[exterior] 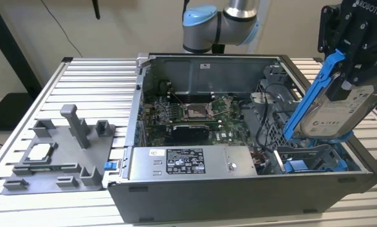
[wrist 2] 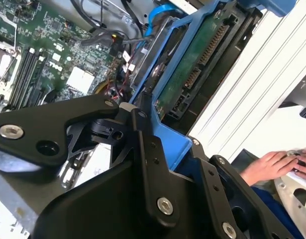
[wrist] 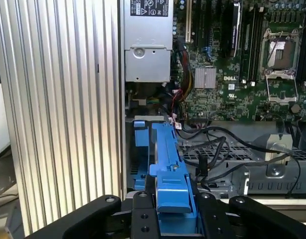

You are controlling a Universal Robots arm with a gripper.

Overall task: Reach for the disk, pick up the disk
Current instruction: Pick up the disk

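The disk [exterior: 339, 111] is silver-grey with a white label, framed in bright blue. The pincer [exterior: 352, 61] is black. The circuit board [wrist: 232, 94] is green. The desk [exterior: 87, 85] is ribbed silver.

The disk [exterior: 339, 111] is a flat silver-grey drive with a white label, framed by a bright blue bracket. It is lifted and tilted, its upper end toward 1 o'clock in the exterior view. In both wrist views its blue bracket edge [wrist: 168, 174] [wrist 2: 192, 55] shows.
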